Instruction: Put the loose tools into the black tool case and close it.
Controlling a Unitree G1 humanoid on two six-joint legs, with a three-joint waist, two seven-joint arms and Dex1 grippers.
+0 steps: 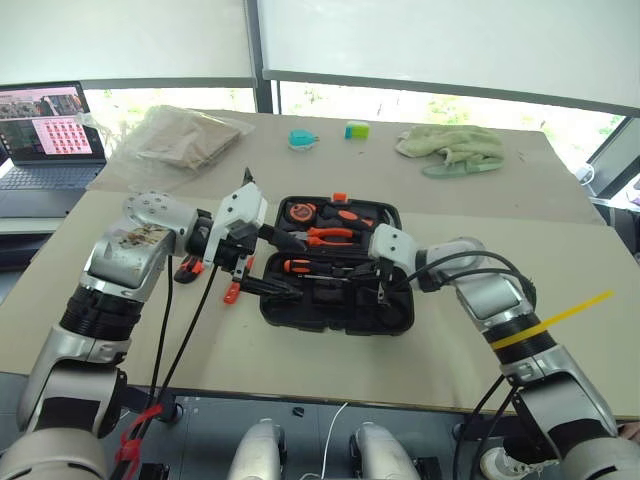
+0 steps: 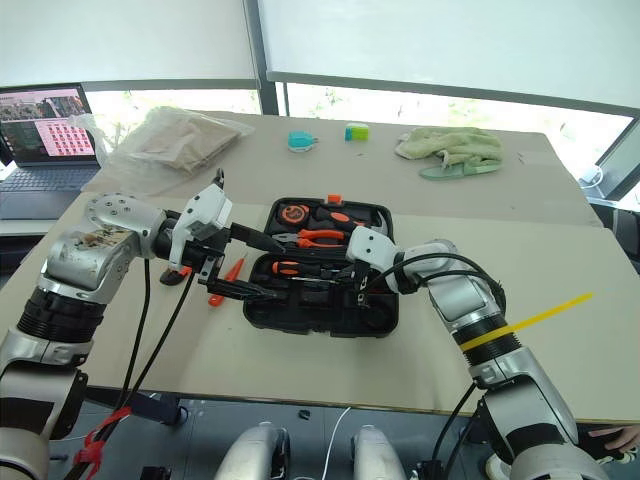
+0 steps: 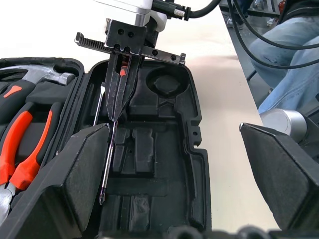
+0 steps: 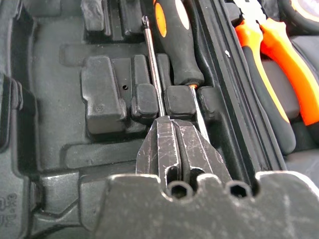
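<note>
Gripping: the right hand (image 3: 119, 82) is clenched on the steel shaft of a screwdriver (image 4: 152, 64) over the near tray of the black tool case (image 1: 395, 320), centre of the frame.
Left hand: the left hand (image 1: 262, 262) is spread wide at the case's left edge, grasping nothing.
Handling: the shaft looks stiff, thin and slick, likely to swivel; the rubbery handle seems the surer hold.
Case contents: a second black-and-orange screwdriver (image 4: 174, 40) lies in its recess; pliers (image 1: 330, 237) sit in the far half.
Loose tools: a small orange screwdriver (image 2: 222, 280) lies on the table (image 1: 560, 250), left of the case.
</note>
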